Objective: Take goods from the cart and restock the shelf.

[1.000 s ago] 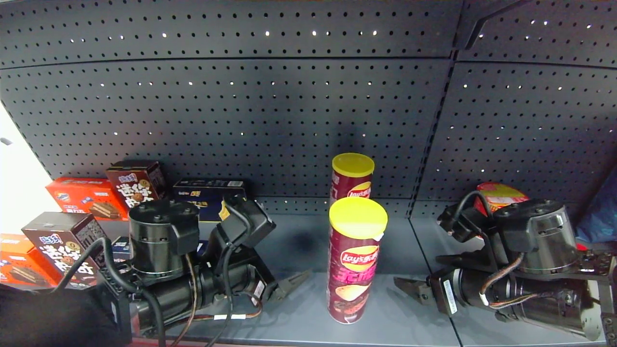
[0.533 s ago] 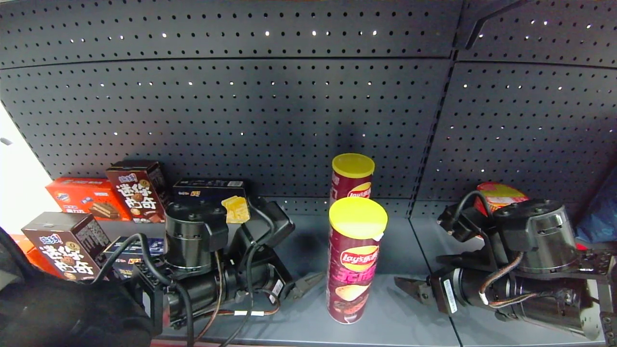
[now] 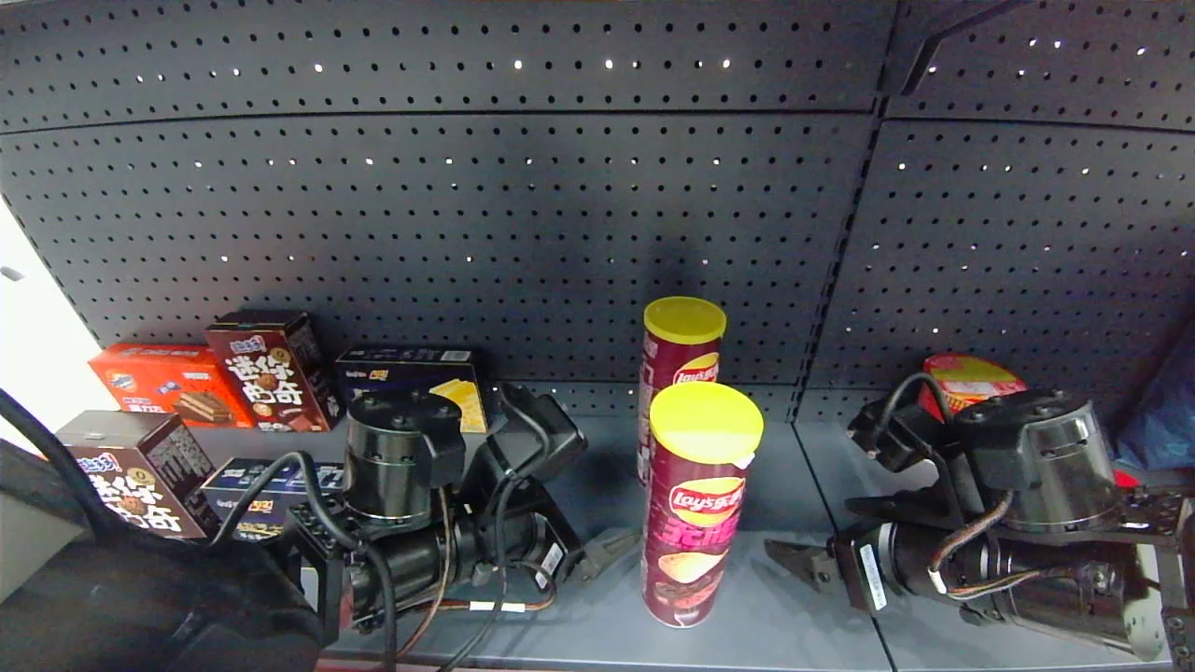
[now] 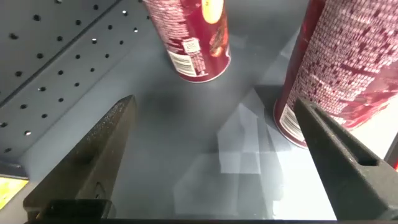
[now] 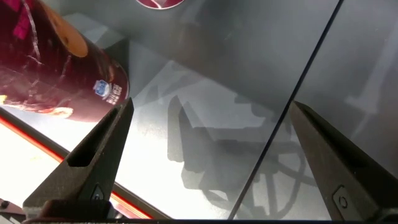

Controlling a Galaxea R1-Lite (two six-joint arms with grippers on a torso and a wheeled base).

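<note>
Two maroon chip cans with yellow lids stand upright on the grey shelf point(image 3: 579, 467). The front can point(image 3: 700, 504) is near the shelf's front edge and the back can point(image 3: 683, 350) is by the pegboard. My left gripper point(image 3: 611, 549) lies low on the shelf just left of the front can, open and holding nothing. In the left wrist view one finger point(image 4: 348, 168) sits right beside the front can point(image 4: 348, 68), with the back can point(image 4: 193, 37) farther off. My right gripper point(image 3: 792, 557) rests open to the right of the front can point(image 5: 56, 68), apart from it.
Several snack boxes point(image 3: 271, 369) stand and lie at the shelf's left end. A red bag point(image 3: 962, 373) and a blue pack point(image 3: 1167, 411) sit at the right, behind the right arm. The pegboard back wall point(image 3: 560, 233) closes the rear. A seam point(image 5: 311, 81) divides the shelf panels.
My left arm has moved right along the shelf up to the front can. The front can has shifted a little to the right. The right arm has stayed put.
</note>
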